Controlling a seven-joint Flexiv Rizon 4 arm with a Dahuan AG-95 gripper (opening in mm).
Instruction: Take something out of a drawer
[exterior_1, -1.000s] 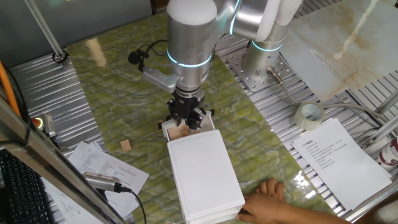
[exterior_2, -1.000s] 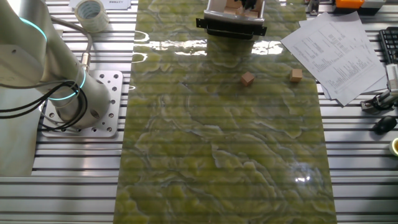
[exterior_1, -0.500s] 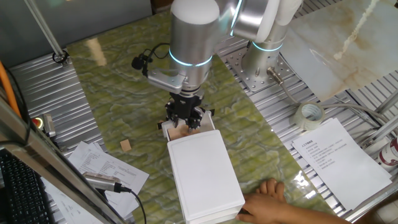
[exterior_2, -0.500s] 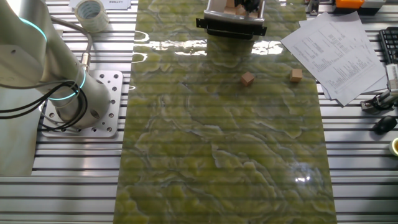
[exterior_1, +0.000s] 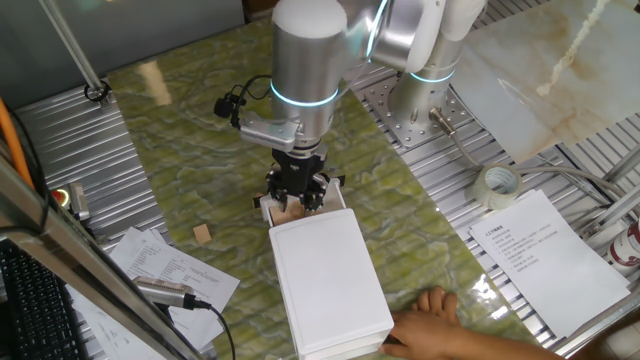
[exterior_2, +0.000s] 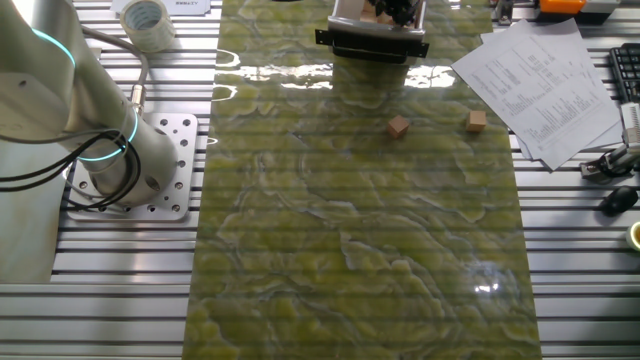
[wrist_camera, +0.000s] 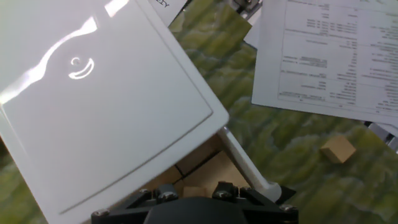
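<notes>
The white box (exterior_1: 325, 275) lies on the green mat with its drawer (exterior_1: 266, 208) pulled out toward the arm. The other fixed view shows the drawer's black front edge (exterior_2: 372, 42). My gripper (exterior_1: 297, 196) reaches down into the drawer. In the hand view the drawer's white wall (wrist_camera: 245, 163) borders a flat tan slab (wrist_camera: 214, 169). A small tan cube (wrist_camera: 194, 192) sits between the fingers of my gripper (wrist_camera: 194, 186). A small gap shows on each side of the cube, so the gripper is open around it.
Two more tan cubes (exterior_2: 399, 126) (exterior_2: 477, 121) lie on the mat outside the drawer; one shows in the hand view (wrist_camera: 337, 149). Papers (wrist_camera: 336, 56) lie beside the mat. A person's hand (exterior_1: 430, 305) rests by the box's near end. A tape roll (exterior_1: 497, 185) sits to the right.
The arm's wrist has turned slightly and the hand has shifted a little over the open drawer. The box, drawer and loose cubes have not moved.
</notes>
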